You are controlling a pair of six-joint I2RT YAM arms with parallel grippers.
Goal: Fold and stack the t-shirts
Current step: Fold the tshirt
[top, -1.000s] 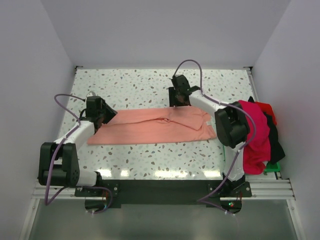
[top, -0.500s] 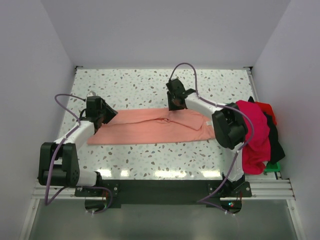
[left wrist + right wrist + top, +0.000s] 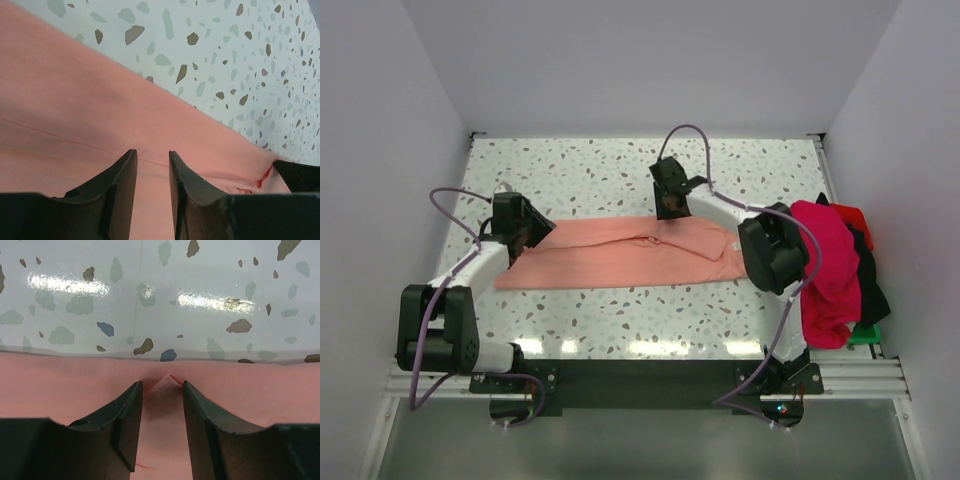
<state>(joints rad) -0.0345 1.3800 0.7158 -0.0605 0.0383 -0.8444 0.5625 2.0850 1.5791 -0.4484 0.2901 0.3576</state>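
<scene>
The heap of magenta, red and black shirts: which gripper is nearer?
Right. The right gripper sits at the far edge of the salmon-pink shirt, mid-table, left of the heap; the left gripper is at that shirt's left end, farther away.

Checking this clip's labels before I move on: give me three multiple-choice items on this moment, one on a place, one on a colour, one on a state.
1. Where is the heap of t-shirts?
A) far left corner
B) right edge of the table
C) under the left arm

2. What colour is the t-shirt that the left gripper and the right gripper are at?
A) black
B) magenta
C) salmon-pink

3. How does that t-shirt lie?
A) laid out in a long flat strip
B) balled up
C) hanging off the near edge

Answers:
1 B: the heap sits beside the right arm at the table's right edge.
2 C: the salmon-pink t-shirt fills the lower part of both wrist views, under the fingers.
3 A: it stretches flat across the table from one gripper to the other.
</scene>
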